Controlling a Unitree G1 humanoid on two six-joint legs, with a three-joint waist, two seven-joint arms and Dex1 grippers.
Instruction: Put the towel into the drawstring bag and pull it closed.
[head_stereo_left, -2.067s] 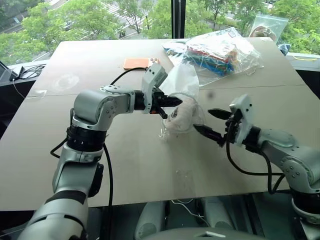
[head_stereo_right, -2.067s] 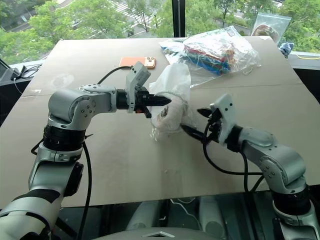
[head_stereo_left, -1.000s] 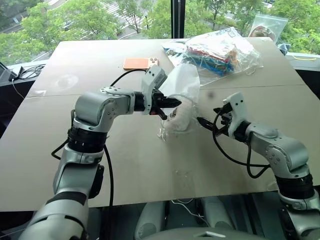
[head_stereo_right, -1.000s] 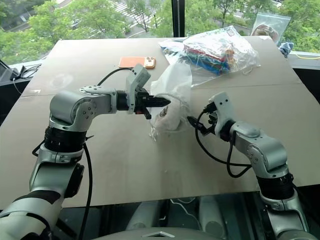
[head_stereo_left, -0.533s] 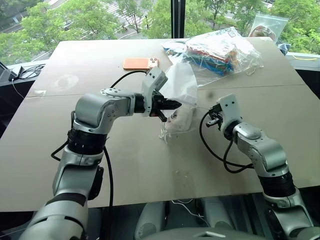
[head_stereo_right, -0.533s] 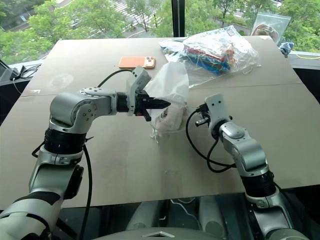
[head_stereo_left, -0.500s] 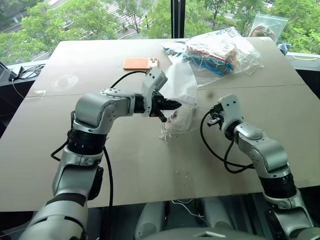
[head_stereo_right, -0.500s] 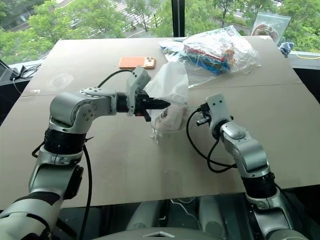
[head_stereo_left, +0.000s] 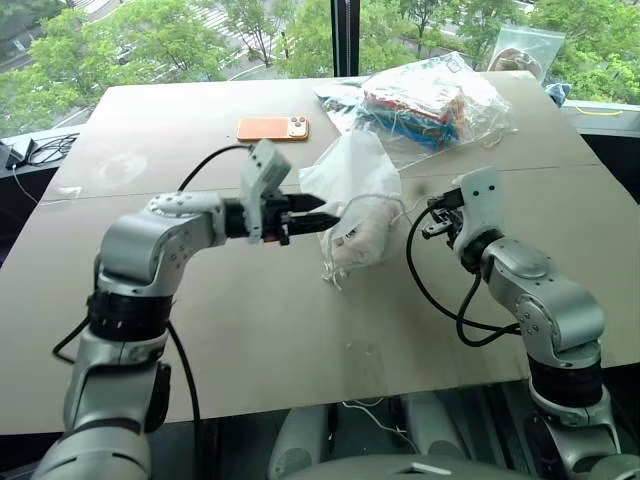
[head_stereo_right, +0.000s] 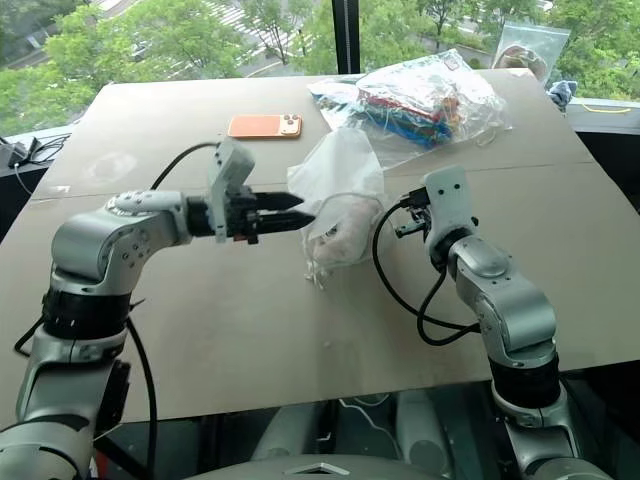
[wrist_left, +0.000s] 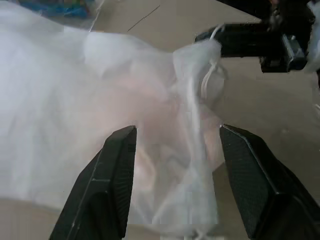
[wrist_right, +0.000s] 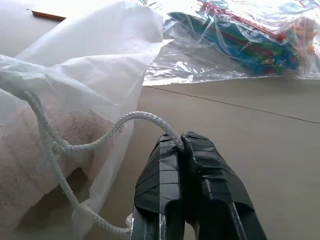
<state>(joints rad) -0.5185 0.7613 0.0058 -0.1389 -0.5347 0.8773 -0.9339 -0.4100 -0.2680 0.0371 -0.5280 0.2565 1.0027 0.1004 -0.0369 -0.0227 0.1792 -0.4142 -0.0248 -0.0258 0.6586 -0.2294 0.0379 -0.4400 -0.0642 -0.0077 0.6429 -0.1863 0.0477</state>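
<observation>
Towel sat inside drawstring bag mid-counter. R hand was clamped on a cord at the bag mouth. L hand was part-open at the bag's other side, fabric beyond its fingertips, nothing gripped. Risks: w/o a counter-hold, pulling the cord prob drags the whole bag instead of cinching; cord could slip from the tips.
</observation>
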